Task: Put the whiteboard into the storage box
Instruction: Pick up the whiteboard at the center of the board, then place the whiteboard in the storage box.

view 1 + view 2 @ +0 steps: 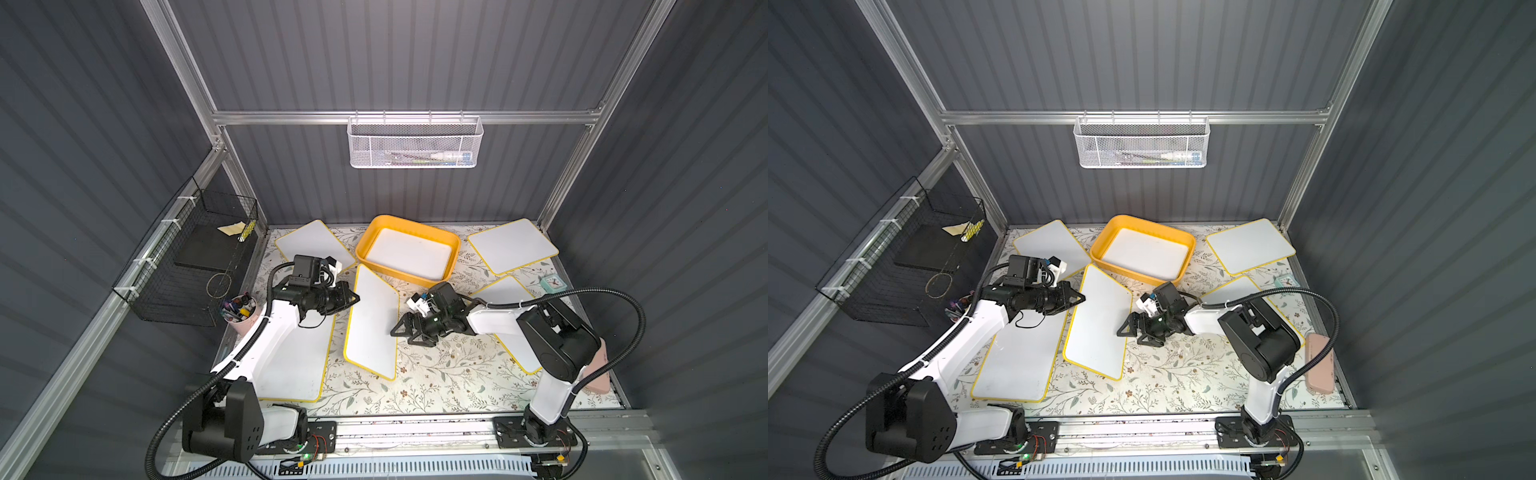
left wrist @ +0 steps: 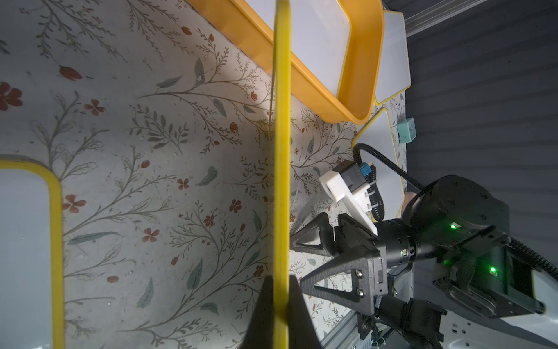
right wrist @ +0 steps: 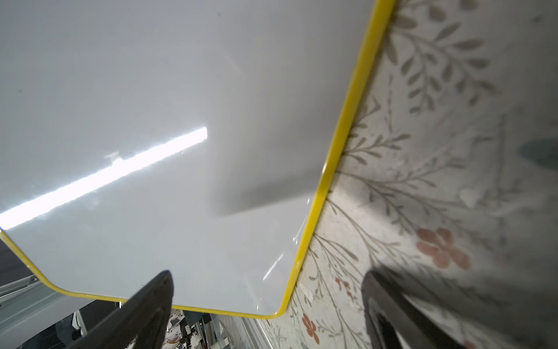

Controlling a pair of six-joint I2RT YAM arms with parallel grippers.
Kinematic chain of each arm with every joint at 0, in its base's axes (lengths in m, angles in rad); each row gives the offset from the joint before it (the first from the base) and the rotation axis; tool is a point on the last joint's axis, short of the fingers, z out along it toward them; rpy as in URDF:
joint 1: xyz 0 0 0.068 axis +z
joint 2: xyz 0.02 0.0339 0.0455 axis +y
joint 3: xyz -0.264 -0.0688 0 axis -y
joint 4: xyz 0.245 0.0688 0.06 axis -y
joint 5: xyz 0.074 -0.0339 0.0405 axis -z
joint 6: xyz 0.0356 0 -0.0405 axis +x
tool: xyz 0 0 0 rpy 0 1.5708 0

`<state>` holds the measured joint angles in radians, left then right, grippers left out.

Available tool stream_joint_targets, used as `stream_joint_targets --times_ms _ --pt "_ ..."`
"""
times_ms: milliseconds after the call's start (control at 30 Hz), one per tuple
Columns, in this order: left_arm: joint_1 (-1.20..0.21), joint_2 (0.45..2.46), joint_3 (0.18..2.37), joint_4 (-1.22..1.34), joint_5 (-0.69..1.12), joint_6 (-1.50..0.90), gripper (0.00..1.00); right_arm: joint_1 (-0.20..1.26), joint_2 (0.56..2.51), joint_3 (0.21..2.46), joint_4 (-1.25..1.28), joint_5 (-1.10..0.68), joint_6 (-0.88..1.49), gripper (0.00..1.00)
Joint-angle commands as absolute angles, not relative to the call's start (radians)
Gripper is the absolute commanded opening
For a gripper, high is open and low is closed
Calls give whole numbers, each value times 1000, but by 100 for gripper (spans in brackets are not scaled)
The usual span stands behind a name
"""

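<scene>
1. Left gripper [image 1: 354, 297]: jaws clamped on the whiteboard [image 1: 372, 328] at its left yellow edge.
2. Whiteboard: tilted over the centre of the worktop [image 1: 436, 374], left edge raised, far corner just beside the box [image 1: 454, 249].
3. Box: at the middle of the worktop's back edge, with another board [image 1: 409, 253] lying inside.
4. Right gripper [image 1: 404, 337]: jaws wide and empty, by the whiteboard's right edge.

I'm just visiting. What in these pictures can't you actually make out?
- Mesh basket contents: too small, behind the mesh, both top views.
- Clock time: too small, top views.
- Board under the left arm: partly covered by it, top views.
- Box: one board inside or several? Only white shows.
- Left gripper on the held board: fingers cut off by the wrist view's edge.
</scene>
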<state>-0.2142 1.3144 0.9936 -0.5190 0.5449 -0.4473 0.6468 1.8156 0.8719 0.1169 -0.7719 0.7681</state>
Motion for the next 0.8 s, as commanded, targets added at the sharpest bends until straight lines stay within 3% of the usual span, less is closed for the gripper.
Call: stream_joint_targets --times_ms 0,767 --pt "-206 1298 1071 -484 614 -464 0 639 1827 900 27 -705 744 97" --pt "-169 1256 1148 -421 691 -604 0 543 1619 991 -226 -593 541 98"
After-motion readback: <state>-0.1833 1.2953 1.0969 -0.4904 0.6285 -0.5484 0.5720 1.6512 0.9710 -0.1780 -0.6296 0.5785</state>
